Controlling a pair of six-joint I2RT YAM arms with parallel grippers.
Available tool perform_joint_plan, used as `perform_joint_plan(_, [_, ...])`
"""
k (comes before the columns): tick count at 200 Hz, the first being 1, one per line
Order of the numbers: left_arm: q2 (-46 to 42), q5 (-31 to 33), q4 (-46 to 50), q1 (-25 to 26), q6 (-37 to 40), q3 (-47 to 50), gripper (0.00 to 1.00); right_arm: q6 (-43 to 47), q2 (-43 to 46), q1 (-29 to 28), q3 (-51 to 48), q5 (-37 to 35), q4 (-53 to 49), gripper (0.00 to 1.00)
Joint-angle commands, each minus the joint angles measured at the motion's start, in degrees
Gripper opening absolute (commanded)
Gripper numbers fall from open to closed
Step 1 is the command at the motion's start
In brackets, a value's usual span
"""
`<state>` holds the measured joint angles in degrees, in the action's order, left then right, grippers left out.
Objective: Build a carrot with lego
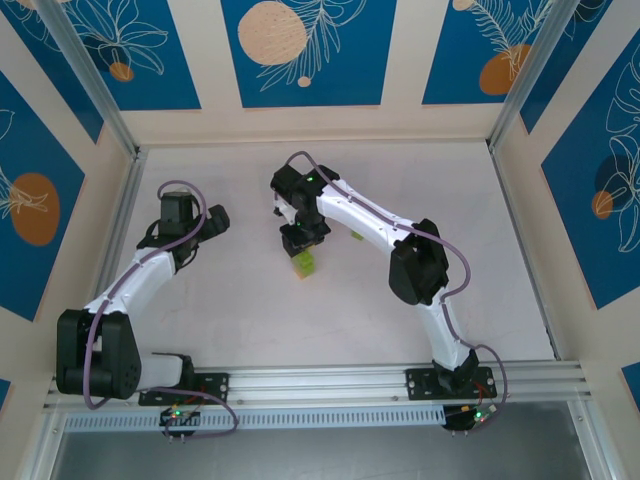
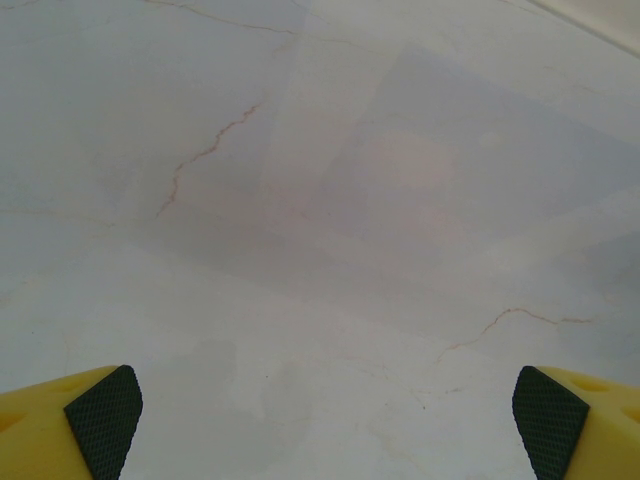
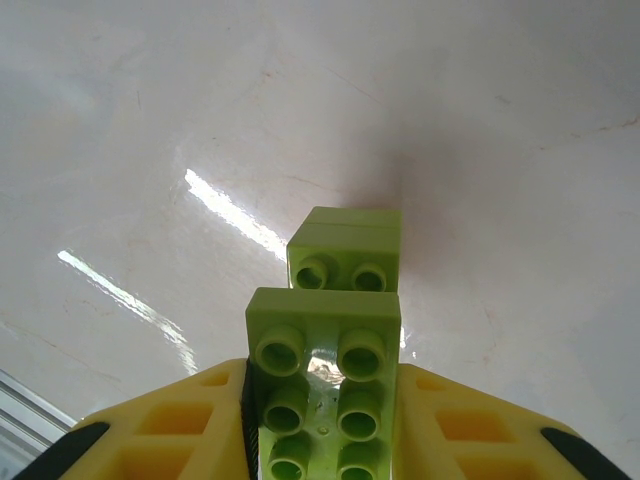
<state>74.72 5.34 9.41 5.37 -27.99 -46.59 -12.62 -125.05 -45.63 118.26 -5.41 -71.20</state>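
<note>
- Between the yellow fingers (image 3: 165, 430) of the right gripper (image 1: 303, 241) sits a lime-green held brick (image 3: 322, 345), at 6 o'clock in the right wrist view. The gripper is clamped on its two long sides. Three rows of studs are visible, and they point toward the camera.
- At 12 o'clock from the held brick, a second brick (image 3: 345, 245) of the same green is held up with it, well above the counter (image 3: 150, 150). It shows two studs and throws a soft shadow behind itself.
- In the top view the right gripper points down near the middle of the counter. The lego (image 1: 304, 265) shows as a lime-green spot directly at 6 o'clock of it.
- One small green piece (image 1: 357, 236) lies at 2 o'clock from the lego, just beside the white forearm of the right arm.
- At 9 o'clock from the lego, well apart from it, the left gripper (image 1: 214, 221) hangs over the counter.
- Its jaws stand wide apart. In the left wrist view the black pads (image 2: 103, 415) are at the 7 and 5 o'clock corners, with the pale, veined counter between them.
</note>
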Motion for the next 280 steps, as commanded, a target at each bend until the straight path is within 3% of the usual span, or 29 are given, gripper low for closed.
perform_joint_plan(1, [-0.7, -0.6, -0.4, -0.4, 0.5, -1.1, 0.98, 0.0, -0.8, 0.1, -2.5, 1.8, -2.1, 0.33])
perform_joint_plan(142, [-1.1, -0.5, -0.3, -0.4, 0.6, -1.3, 0.98, 0.6, 3.7, 1.8, -4.7, 5.2, 0.1, 0.33])
perform_joint_plan(280, [-1.1, -0.6, -0.3, -0.3, 0.7, -1.3, 0.98, -0.9, 5.7, 2.2, -6.7, 4.0, 2.8, 0.32])
